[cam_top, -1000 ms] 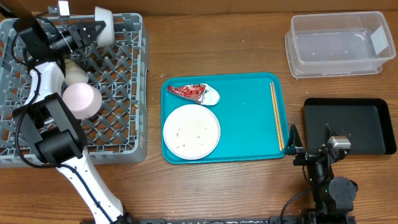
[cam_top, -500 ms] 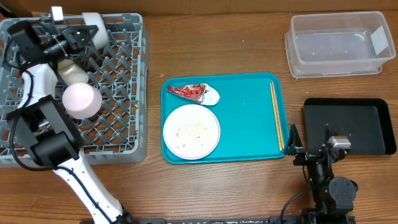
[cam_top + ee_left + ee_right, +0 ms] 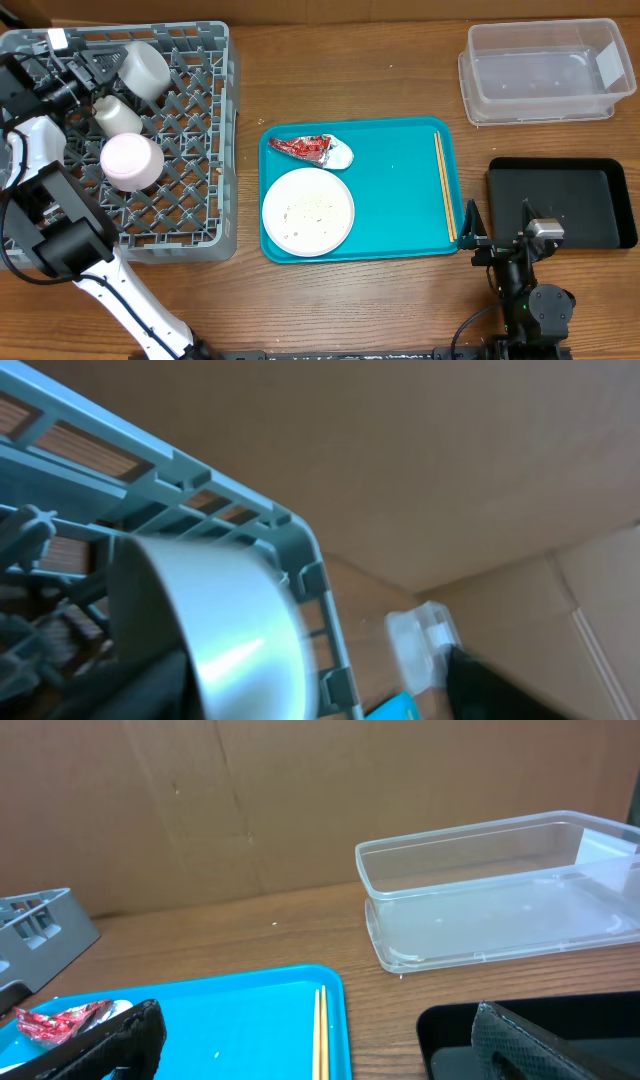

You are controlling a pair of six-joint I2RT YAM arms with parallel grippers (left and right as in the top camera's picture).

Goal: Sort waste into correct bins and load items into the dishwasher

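The round white bowl (image 3: pixel 143 68) lies on its side in the back of the grey dish rack (image 3: pixel 190 200), beside the small white cup (image 3: pixel 117 116) and the pinkish bowl (image 3: pixel 131 161). My left gripper (image 3: pixel 92 65) is open just left of the white bowl (image 3: pixel 220 630), which stands by the left finger with the jaws spread wide. On the teal tray (image 3: pixel 400 160) lie the red wrapper (image 3: pixel 305 147) with its napkin wad and the white plate (image 3: pixel 308 210) speckled with rice grains. My right gripper (image 3: pixel 498 222) is open and empty at the front right.
Wooden chopsticks (image 3: pixel 445 185) lie along the teal tray's right side. The clear tub (image 3: pixel 545 70) stands at the back right, with the black tray (image 3: pixel 565 200) in front of it. A cardboard wall runs behind the table.
My left gripper moved left over the rack, then opened and let go of the white bowl, which now rests on the lattice. The right arm has not moved.
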